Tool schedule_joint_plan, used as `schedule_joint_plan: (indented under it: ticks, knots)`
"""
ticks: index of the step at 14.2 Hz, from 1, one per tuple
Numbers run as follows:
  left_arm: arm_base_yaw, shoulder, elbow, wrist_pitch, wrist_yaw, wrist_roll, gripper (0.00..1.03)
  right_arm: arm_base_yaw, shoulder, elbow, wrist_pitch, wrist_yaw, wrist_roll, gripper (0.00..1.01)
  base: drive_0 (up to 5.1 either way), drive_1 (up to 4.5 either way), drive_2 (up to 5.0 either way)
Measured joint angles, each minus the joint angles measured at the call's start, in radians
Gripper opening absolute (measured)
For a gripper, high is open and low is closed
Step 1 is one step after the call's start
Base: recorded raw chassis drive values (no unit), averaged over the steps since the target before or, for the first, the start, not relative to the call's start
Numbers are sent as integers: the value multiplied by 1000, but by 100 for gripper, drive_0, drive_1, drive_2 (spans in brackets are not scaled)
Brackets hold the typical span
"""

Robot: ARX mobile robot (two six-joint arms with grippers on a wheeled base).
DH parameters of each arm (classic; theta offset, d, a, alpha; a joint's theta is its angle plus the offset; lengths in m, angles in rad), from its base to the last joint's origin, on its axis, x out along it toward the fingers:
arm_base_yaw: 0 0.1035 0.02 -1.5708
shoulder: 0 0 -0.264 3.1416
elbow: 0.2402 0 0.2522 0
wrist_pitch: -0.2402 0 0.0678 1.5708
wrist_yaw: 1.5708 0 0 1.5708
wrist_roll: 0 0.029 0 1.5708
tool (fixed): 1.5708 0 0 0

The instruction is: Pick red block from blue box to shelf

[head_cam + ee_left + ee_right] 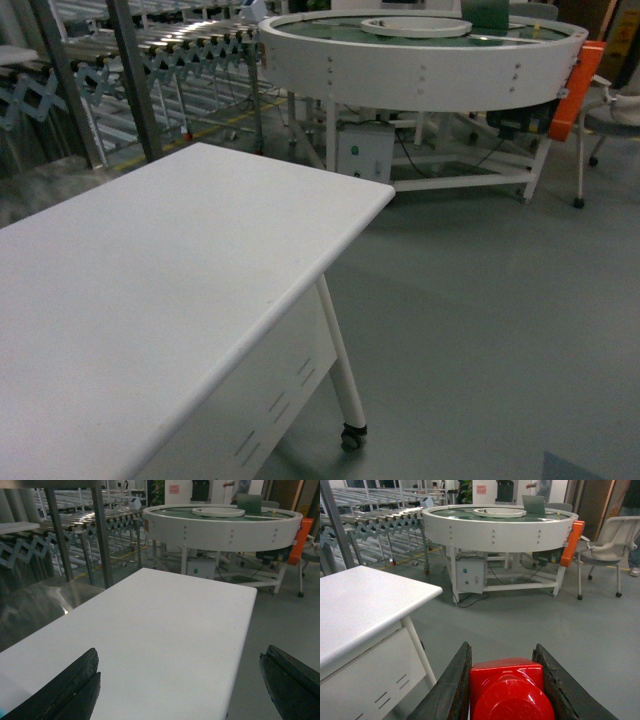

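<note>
Red block [507,690] clamped in right pincer [506,692] over floor, beside worktop [150,300]. Left pincer [177,685] spread wide, empty. Risk: block dropped if jolted in transit.

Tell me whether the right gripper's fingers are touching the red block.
Touching. The right wrist view shows the red block wedged between the right gripper fingers, with both dark inner faces pressed against its sides and no gap visible.

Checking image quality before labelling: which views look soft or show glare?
Head view: soft overall, table evenly lit. Left wrist view: open left gripper fingers blurred at the edges. Right wrist view: red block sharp with glossy highlights, held by the right gripper.
</note>
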Motion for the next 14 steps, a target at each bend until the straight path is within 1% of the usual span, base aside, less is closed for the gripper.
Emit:
schedule_joint_plan:
  ticks: [14]
  knots:
    - [0, 0, 0, 0, 0, 0, 98, 0, 0, 0, 0, 0, 0, 29, -151, -151, -151]
